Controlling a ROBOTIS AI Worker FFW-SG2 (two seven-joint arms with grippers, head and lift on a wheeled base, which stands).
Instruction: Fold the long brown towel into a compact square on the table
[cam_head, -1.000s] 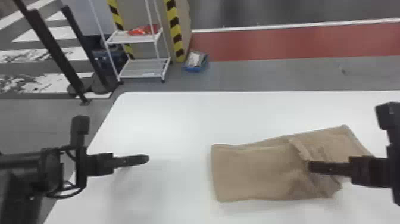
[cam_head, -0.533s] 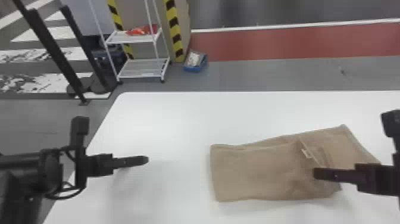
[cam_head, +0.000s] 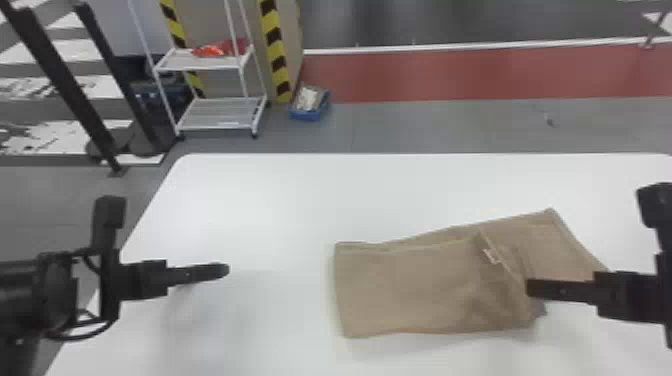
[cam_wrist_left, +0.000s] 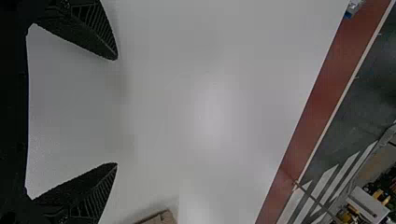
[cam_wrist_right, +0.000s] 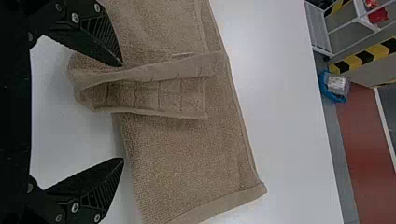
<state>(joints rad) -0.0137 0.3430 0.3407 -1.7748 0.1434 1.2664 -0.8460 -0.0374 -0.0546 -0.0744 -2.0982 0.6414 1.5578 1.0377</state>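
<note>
Brown towel (cam_head: 410, 285): probably light, limp, grippy; take your hold at the lower layer's outer hem (cam_wrist_right: 219, 204). Left claw (cam_wrist_left: 116, 111), right claw (cam_wrist_right: 122, 112): both spread wide, empty.

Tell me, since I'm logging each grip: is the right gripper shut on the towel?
No, the right gripper has its two fingers spread wide apart, with none of the towel pinched between them.

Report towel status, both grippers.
Right gripper open at towel's folded edge; left gripper open over bare table. Towel partly folded, top layer's end raised. No obstruction seen.
</note>
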